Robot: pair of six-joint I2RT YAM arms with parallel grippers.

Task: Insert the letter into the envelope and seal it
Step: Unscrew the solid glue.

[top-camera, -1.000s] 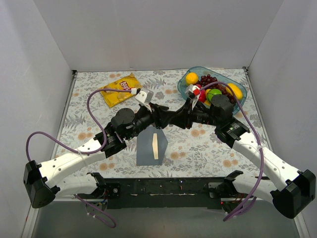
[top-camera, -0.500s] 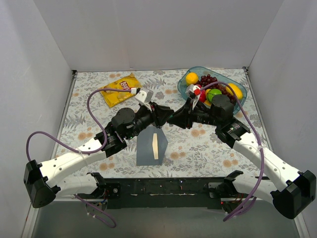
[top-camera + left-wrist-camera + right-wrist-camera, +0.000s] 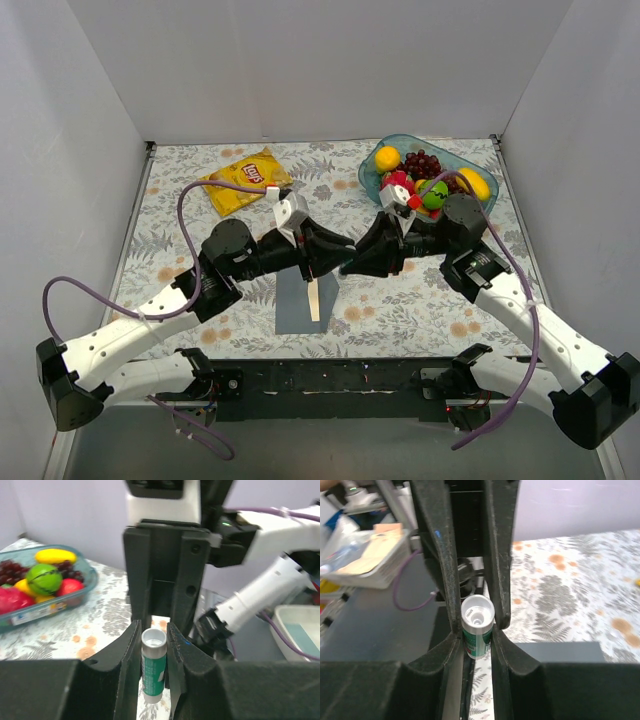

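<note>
Left gripper and right gripper meet tip to tip, each clamped narrowly on a green-labelled white-capped glue stick. Just beneath them lies the slate grey-blue paper envelope, the cream paper letter a strip across it; bare floral tablecloth flanks both long edges

1 ea.: envelope, letter, glue stick, crisp bag, fruit tub.

Left pincer clamped on glue stick, moved nearer
</note>
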